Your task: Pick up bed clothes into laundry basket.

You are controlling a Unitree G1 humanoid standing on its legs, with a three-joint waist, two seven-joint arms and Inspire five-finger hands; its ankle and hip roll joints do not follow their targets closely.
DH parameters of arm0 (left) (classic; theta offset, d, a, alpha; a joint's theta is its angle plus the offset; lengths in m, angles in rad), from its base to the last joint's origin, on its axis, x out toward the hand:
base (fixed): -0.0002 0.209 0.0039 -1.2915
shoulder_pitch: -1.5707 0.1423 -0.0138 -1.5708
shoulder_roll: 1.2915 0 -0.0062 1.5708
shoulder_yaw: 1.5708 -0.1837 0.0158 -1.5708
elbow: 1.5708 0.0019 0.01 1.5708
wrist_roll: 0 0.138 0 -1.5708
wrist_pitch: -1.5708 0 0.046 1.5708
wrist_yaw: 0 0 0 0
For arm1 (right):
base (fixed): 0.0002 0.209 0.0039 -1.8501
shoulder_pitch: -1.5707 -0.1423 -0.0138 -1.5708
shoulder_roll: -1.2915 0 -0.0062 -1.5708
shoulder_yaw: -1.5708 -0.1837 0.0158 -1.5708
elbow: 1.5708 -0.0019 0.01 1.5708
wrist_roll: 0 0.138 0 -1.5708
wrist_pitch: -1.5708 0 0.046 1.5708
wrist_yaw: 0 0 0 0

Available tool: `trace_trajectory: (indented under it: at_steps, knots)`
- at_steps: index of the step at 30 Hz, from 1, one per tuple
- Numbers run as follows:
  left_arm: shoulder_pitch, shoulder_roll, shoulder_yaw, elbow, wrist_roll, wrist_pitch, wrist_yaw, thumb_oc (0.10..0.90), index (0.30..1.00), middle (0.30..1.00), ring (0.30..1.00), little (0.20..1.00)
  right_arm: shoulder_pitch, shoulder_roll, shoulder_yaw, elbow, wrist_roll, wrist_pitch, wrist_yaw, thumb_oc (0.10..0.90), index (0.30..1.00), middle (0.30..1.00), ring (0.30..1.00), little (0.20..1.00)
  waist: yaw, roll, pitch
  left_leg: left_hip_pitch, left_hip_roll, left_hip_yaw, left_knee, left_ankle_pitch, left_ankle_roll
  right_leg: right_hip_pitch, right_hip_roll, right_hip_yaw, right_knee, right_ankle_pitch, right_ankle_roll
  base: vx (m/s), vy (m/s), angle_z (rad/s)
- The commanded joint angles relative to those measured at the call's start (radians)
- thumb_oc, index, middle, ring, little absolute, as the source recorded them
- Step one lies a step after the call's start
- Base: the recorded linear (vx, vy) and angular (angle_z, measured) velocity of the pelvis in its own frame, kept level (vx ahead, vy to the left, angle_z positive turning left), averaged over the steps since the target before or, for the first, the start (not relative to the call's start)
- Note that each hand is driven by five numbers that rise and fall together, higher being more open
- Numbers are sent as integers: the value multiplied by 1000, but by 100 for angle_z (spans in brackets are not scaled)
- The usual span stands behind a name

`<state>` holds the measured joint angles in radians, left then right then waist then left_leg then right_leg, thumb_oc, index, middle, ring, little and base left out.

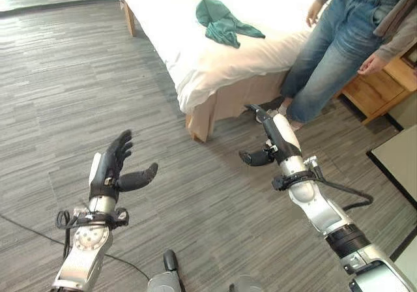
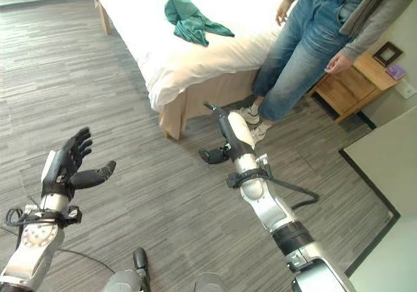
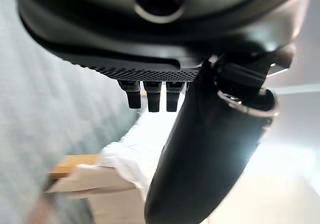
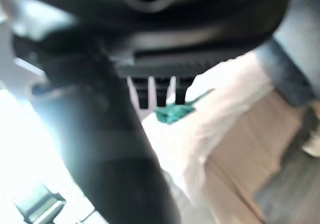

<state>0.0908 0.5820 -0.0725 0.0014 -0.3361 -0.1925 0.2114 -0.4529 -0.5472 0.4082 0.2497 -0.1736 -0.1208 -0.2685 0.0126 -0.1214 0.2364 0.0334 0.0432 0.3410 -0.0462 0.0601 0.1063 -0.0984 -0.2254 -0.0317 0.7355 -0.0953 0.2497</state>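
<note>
A crumpled green garment (image 1: 225, 21) lies on the white bed (image 1: 195, 57) near its foot corner, and also appears in the right wrist view as a green garment (image 4: 172, 113) past the fingers. My left hand (image 1: 114, 168) hovers over the floor at the lower left, fingers straight and thumb out, holding nothing. My right hand (image 1: 277, 135) is raised in front of the bed's corner, fingers extended toward the bed, thumb out to the side, empty. Both hands are well short of the garment.
A person in jeans (image 1: 332, 51) stands at the right side of the bed, next to a wooden nightstand (image 1: 381, 87). Grey wood-look floor (image 1: 65, 96) spreads to the left of the bed. A pale wall with a dark baseboard stands at the right.
</note>
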Motion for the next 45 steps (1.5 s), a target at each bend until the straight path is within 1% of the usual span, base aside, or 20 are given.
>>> trace_trajectory:
  at_steps: [1,3,4,5,8,10,12,14,15,16,17,19,21,22,25,29,31,38,40,45]
  knots:
    - [-9,46,25,-92,42,-100,7,800,900,900,900,900,-198,-18,-61,21,12,-43,-70,800,900,900,900,900,-15,12,-22,29,112,53,-29,-36,-118,65,-27,-150,-125,227,-20,430,3,-12]
    - [-12,46,20,-100,21,-110,-1,800,900,900,900,900,-211,-36,-56,7,23,-49,-59,800,900,900,900,900,-50,9,-12,76,98,37,-37,-70,-135,8,-39,-222,-240,136,-59,422,-41,1]
    - [-11,46,21,-100,20,-110,-1,800,900,900,900,900,-211,-36,-56,6,24,-49,-58,800,900,900,900,900,-53,12,-14,73,102,35,-38,-66,-136,10,-34,-228,-247,140,-63,493,-163,6]
    - [-3,39,26,-112,0,-113,-11,800,900,900,900,900,-202,-58,-65,-33,42,-52,-49,800,900,900,900,900,-87,4,-18,104,102,19,-41,-87,-165,-12,-17,-248,-477,111,-73,434,-210,23]
    - [-11,28,20,-116,0,-116,-17,800,900,900,900,900,-197,-61,-76,-60,40,-53,-59,800,900,900,900,900,-119,-5,-16,152,121,-7,-41,-128,-209,-83,-38,-246,-733,190,-38,431,-191,40]
    - [-9,23,24,-109,6,-118,-17,800,900,900,900,900,-204,-68,-79,-61,35,-53,-62,800,900,900,900,900,-127,-4,-18,179,134,-7,-41,-146,-222,-110,-53,-251,-769,214,-27,370,-137,54]
    - [11,13,37,-117,-12,-139,-31,800,900,900,900,900,-257,-98,-51,-64,19,-49,-60,800,900,900,900,900,-125,-22,-37,256,133,-3,-19,-204,-236,-88,-52,-253,-788,225,-35,551,-246,41]
    - [18,-13,25,-117,-13,-135,-26,800,900,900,900,900,-281,-100,-35,-60,-2,-38,-57,800,900,900,900,900,-139,-21,-49,254,169,-23,126,-206,-267,-35,-34,-241,-790,234,-64,395,-238,-12]
    - [23,-13,30,-120,-22,-136,-22,800,900,900,900,900,-298,-102,-30,-77,-5,-44,-62,800,900,900,900,900,-135,-15,-50,222,201,-31,254,-161,-280,-2,-18,-249,-787,228,-86,447,-411,0]
    - [20,-28,24,-122,-45,-140,-18,800,900,900,900,900,-332,-115,-22,-72,-1,-43,-70,800,900,900,900,900,-113,-24,-35,91,251,-81,529,-36,-308,76,16,-271,-797,190,-152,431,-479,18]
    - [17,-26,30,-132,-59,-146,-20,800,900,900,900,900,-353,-119,-25,-64,-1,-46,-83,800,900,900,900,900,-105,-39,-26,28,261,-90,651,-2,-308,110,22,-295,-807,173,-179,409,-498,13]
    - [16,-32,20,-146,-54,-149,-23,800,900,900,900,900,-375,-125,-22,-62,4,-43,-85,800,900,900,900,900,-88,-62,-15,-46,306,-22,733,5,-291,162,32,-295,-822,142,-195,306,-251,-15]
    - [24,-38,23,-147,-50,-145,-26,800,900,900,900,900,-379,-125,-18,-64,2,-44,-85,800,900,900,900,900,-79,-65,-12,-75,326,14,728,0,-288,180,32,-297,-823,129,-191,254,-36,-20]
    - [39,-40,32,-150,-42,-143,-36,800,900,900,900,900,-384,-143,-13,-82,-6,-47,-77,800,900,900,900,900,-76,-52,-10,-101,358,70,620,-4,-285,195,43,-297,-823,114,-177,290,67,-36]
    - [45,-50,42,-157,-33,-138,-36,800,900,900,900,900,-370,-138,-6,-110,-15,-48,-63,800,900,900,900,900,-74,-24,-21,-93,333,141,433,-20,-280,228,51,-281,-823,76,-156,315,139,-35]
    - [69,-63,57,-155,-41,-132,-25,800,900,900,900,900,-344,-141,-7,-144,-19,-44,-50,800,900,900,900,900,-68,-3,-37,-76,316,131,249,-7,-274,253,37,-272,-823,65,-130,242,206,-54]
    - [84,-69,56,-160,-47,-125,-29,800,900,900,900,900,-330,-136,-1,-147,-30,-38,-38,800,900,900,900,900,-74,6,-52,-14,288,116,149,9,-272,265,37,-271,-819,66,-122,225,200,-45]
    - [104,-33,60,-153,-34,-126,-32,800,900,900,900,900,-433,-127,59,-87,-55,-22,-26,800,900,900,900,900,-47,-37,-84,77,210,126,0,0,-238,262,-6,-257,-750,83,-82,151,169,40]
    - [93,7,61,-147,-36,-131,-38,800,900,900,900,900,-538,-129,103,63,-62,-4,-26,800,900,900,900,900,-25,-61,-79,89,181,124,-26,-20,-215,209,-30,-245,-642,117,-53,91,165,19]
    - [49,44,56,-123,-28,-146,-34,800,900,900,900,900,-657,-104,141,250,-22,4,-39,800,900,900,900,900,-17,-69,-66,85,163,117,-41,-36,-202,121,-26,-213,-601,145,-45,117,76,12]
